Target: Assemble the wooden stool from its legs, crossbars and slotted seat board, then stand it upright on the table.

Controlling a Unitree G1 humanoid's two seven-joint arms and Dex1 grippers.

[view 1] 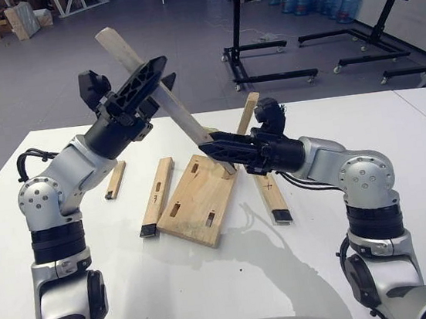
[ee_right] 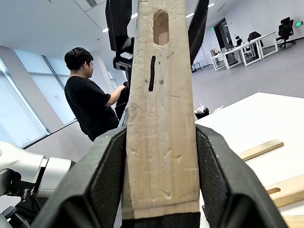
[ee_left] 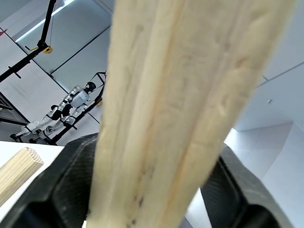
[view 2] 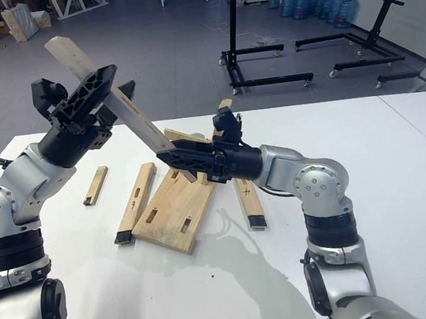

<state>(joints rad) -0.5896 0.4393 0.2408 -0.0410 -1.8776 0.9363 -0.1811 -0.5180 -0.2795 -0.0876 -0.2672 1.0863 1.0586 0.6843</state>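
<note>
Left arm: elbow bent at the robot's left, forearm slanting up and in toward the middle, so the left gripper (view 1: 157,71) sits high above the table (view 1: 121,295).
Left gripper state: both fingers (ee_left: 66,185) are closing around the upper part of the held leg (view 1: 180,113), not yet clamping it.
Right arm: elbow out at the robot's right, forearm running low and nearly level toward the middle, with the right gripper (view 1: 208,146) well above the seat board (view 1: 195,200).
Right gripper state: its fingers (ee_right: 109,175) are closed on the lower part of the same held leg, one on each side.
Held leg: a long pale wooden bar lifted off the table and tilted steeply. Its top points away and to the left, and its lower end hangs in the air well above the seat board. A mortise hole shows in one face in the right wrist view.
Seat board: lies flat on the table, turned at an angle, between the two arms. Three slots show in its top face.
Slotted leg (view 1: 158,196): flat on the table just left of the seat board.
Short crossbar (view 1: 115,179): flat on the table, farther left.
Right-hand leg (view 1: 272,195): flat on the table just right of the seat board, under the right forearm.
</note>
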